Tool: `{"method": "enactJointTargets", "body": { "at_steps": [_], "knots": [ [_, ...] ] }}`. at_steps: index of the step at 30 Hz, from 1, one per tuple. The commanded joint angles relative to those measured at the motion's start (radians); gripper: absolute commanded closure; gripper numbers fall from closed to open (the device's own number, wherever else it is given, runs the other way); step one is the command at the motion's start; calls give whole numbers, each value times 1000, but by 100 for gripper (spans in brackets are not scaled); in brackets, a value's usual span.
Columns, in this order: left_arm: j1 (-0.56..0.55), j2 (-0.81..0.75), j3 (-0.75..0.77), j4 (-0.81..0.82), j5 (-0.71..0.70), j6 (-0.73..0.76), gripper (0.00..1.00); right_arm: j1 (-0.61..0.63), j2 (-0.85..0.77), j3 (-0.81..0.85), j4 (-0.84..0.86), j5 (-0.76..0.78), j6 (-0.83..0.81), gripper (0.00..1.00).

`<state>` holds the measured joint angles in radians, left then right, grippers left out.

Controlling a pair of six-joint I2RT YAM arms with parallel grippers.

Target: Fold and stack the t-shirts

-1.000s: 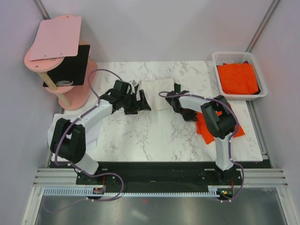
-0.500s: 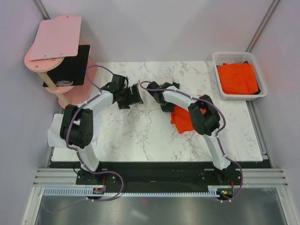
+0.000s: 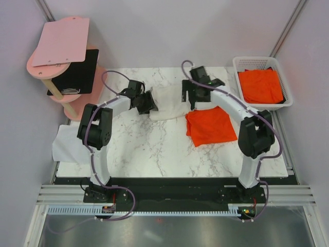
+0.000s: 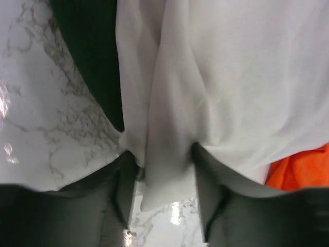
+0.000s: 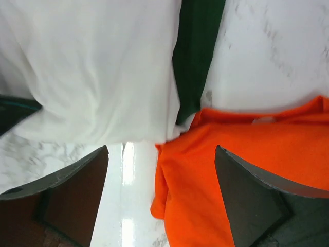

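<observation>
You see left gripper (image 4: 163, 198) jaws pinching the cream-white cloth t-shirt (image 4: 226, 77), right gripper (image 5: 162, 193) jaws open above the orange cloth t-shirt (image 5: 247, 170); no writing legible.

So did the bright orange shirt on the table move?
Yes. The bright orange cloth shirt slid left across the marble table, away from the white plastic basket, and now lies uncovered beside the cream-white shirt.

A white plastic basket (image 3: 284, 80) is sitting at the counter's (image 3: 154, 149) far right corner. A pink stand (image 3: 77, 98) is standing just off the far left corner, carrying a pink board (image 3: 64, 41) and a black panel (image 3: 77, 74). White sheets (image 3: 69, 146) are overhanging the left edge.
</observation>
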<state>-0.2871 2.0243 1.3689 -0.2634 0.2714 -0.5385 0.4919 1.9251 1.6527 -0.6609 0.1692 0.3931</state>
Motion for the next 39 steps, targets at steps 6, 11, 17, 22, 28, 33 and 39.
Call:
{"method": "enactJointTargets", "body": {
  "at_steps": [6, 11, 17, 22, 28, 33, 39],
  "knots": [
    [25, 76, 44, 20, 23, -32, 98, -314, 155, -91, 322, -546, 93, 6],
    [32, 79, 44, 13, 28, -17, 98, -328, 235, -123, 464, -688, 162, 4],
    [34, 94, 47, 7, 38, -9, 98, -332, 241, -162, 578, -751, 236, 4],
    [34, 109, 50, 10, 49, -11, 98, -331, 281, -154, 586, -781, 256, 3],
    [34, 111, 52, 13, 57, -9, 98, -312, 340, -140, 581, -772, 260, 2],
    [34, 99, 53, 13, 63, -9, 98, -231, 420, 5, 417, -705, 182, 9],
    [45, 57, 50, -13, 55, -12, 94, -151, 482, 136, 316, -628, 142, 78]
  ]
}}
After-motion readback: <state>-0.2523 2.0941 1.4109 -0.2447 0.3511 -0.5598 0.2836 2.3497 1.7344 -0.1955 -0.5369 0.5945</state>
